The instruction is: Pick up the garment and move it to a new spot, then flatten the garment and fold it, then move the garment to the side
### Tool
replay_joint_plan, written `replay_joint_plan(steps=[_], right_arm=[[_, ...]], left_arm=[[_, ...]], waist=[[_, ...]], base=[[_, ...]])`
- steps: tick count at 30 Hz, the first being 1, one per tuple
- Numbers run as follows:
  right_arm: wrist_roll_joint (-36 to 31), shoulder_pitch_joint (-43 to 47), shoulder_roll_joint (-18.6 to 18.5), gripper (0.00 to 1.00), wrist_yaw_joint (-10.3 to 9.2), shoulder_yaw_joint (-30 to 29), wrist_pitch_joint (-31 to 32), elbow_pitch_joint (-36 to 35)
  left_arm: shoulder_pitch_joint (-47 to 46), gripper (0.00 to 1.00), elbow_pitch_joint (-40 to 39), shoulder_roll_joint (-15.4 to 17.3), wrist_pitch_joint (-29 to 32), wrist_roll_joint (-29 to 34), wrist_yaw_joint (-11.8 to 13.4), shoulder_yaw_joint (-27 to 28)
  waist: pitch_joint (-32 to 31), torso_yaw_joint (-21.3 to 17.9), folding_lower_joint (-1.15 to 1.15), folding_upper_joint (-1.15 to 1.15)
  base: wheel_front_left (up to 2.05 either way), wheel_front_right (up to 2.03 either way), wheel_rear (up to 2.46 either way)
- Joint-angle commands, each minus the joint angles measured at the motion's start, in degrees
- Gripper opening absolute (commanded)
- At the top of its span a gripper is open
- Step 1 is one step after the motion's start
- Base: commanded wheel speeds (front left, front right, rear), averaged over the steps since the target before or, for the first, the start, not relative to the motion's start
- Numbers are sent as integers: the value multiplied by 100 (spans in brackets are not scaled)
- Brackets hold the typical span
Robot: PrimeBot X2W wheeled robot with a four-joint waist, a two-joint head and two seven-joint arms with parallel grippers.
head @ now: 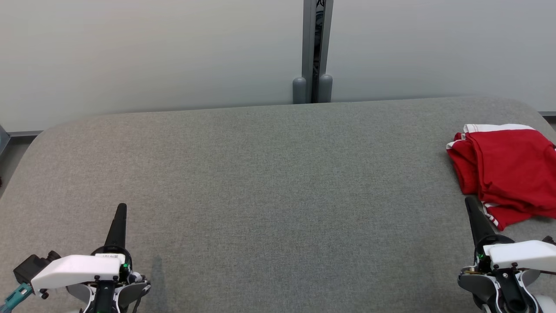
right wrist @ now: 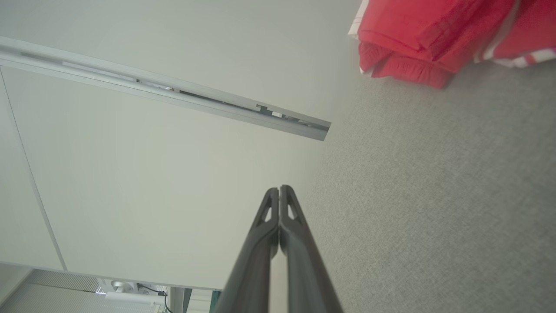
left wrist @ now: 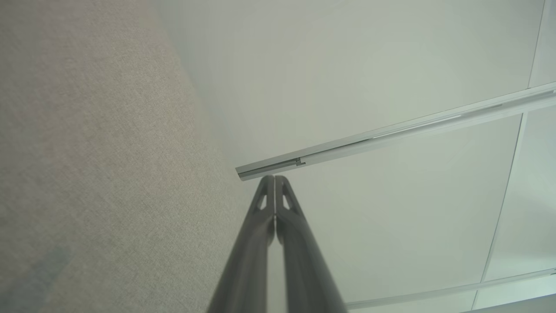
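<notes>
A red garment [head: 508, 171] with white striped trim lies folded in a loose bundle at the far right of the grey fabric surface [head: 278, 187]. The right wrist view catches the garment [right wrist: 434, 34] at its top right. My right gripper [head: 470, 201] is shut with nothing in it; its tip is just short of the bundle's near left edge, and whether it touches I cannot tell. At the lower left, my left gripper [head: 122, 206] is shut and empty, far from the garment. In both wrist views the fingers press together: left gripper [left wrist: 274, 177], right gripper [right wrist: 279, 188].
A pale wall panel with a grey vertical post [head: 317, 52] stands behind the surface's far edge. The surface's rounded corners drop off at the far left [head: 39, 134] and far right [head: 538, 111].
</notes>
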Motion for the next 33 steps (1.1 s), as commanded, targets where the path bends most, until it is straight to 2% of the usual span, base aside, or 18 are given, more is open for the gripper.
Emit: replay_joint_plan(steps=[1,33], right_arm=[[159,-102,-42,0,12,-49,61,9],[1427,-381,-14,0,14,-271,411,197]], left_arm=[[-170,0,-10,36,47,-145,-53,49],[-472,0,128,46,393,-1416,-208,237]], waist=[[6,3,0,0],[104,46,0,0]], base=[[0,0,0],[0,0,0]])
